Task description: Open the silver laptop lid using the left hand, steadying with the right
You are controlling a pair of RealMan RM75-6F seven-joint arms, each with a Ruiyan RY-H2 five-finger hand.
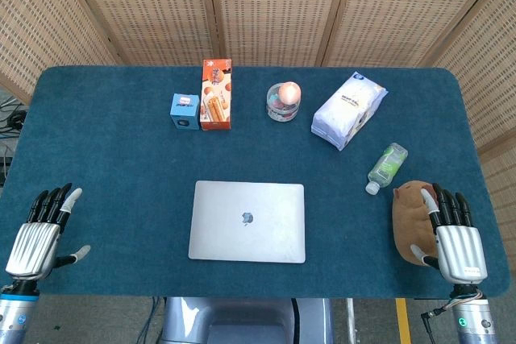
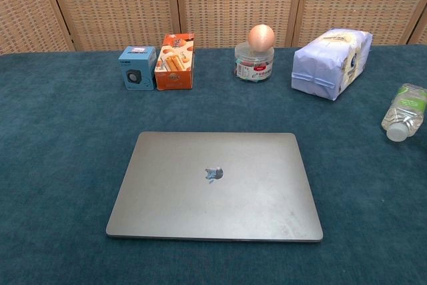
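Note:
The silver laptop (image 1: 247, 221) lies shut and flat near the front middle of the blue table; the chest view shows its lid (image 2: 215, 183) fully down. My left hand (image 1: 40, 235) rests at the front left corner, fingers apart and holding nothing, well left of the laptop. At the front right corner my right hand (image 1: 454, 235) is also spread and empty, beside a brown plush toy. Neither hand touches the laptop. Neither hand appears in the chest view.
A brown plush toy (image 1: 411, 219) sits just left of my right hand. A clear bottle (image 1: 387, 166) lies behind it. Along the back stand a blue cube box (image 1: 185, 110), an orange snack box (image 1: 216, 93), a jar with a round lid (image 1: 284, 101) and a white bag (image 1: 349, 109).

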